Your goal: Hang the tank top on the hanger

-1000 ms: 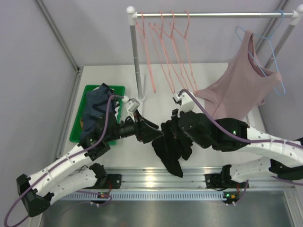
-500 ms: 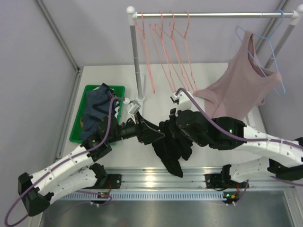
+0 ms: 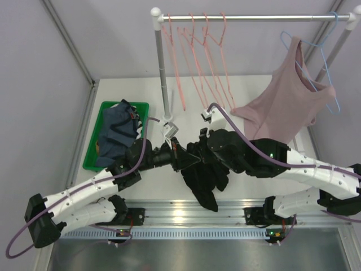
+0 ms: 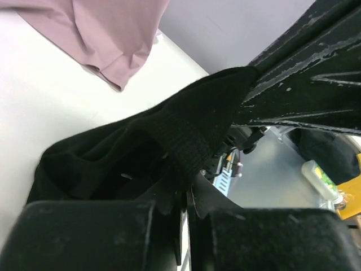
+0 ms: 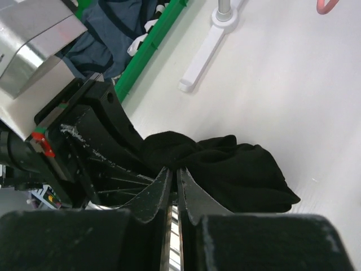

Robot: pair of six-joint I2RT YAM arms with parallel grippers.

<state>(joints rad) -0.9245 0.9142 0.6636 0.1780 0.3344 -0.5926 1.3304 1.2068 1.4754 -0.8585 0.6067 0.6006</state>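
Note:
The black tank top [image 3: 204, 179] hangs limp between my two grippers above the table's front edge. My left gripper [image 3: 188, 160] is shut on a fold of the tank top [image 4: 169, 135], its jaws pressed together in the left wrist view [image 4: 189, 186]. My right gripper [image 3: 201, 148] faces it from the right; its jaws [image 5: 174, 172] stand almost together, pinching the bunched tank top [image 5: 237, 164] at their tips. Several salmon-pink wire hangers [image 3: 196, 56] hang on the rail at the back, and none of them touches the top.
A dusty-pink top [image 3: 282, 107] hangs on a light-blue hanger [image 3: 327, 56] at the right end of the rail. A green bin [image 3: 89, 152] at the left holds a dark blue-grey garment [image 3: 115, 132]. The rack's post [image 3: 161, 73] and white foot [image 5: 206, 48] stand just behind the grippers.
My left gripper has moved right to the black top and gone from open to shut on it. The right arm edged slightly left, still holding the top.

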